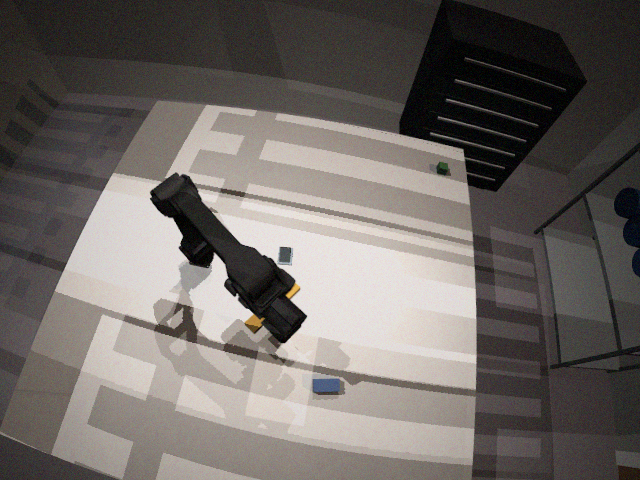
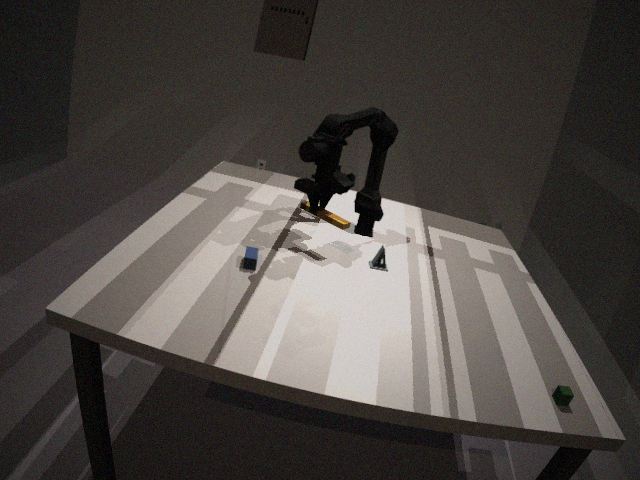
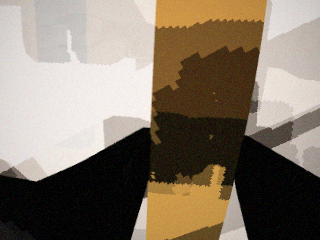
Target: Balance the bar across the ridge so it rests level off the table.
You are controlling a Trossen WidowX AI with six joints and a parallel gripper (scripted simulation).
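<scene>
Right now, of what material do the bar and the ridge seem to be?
The bar: perhaps painted wood or plastic, smooth, evenly orange-yellow, no grain visible. The ridge: possibly metal or plastic, grey; finish unclear.

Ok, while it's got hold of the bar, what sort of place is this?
Probably a workshop or lab: a black cabinet with many drawers, a metal-framed rack holding blue round things, and a robot arm on a large table.

The arm hides the middle of the yellow bar [image 1: 253, 323] from above; the wrist view crops its ends [image 3: 207, 60].
</scene>
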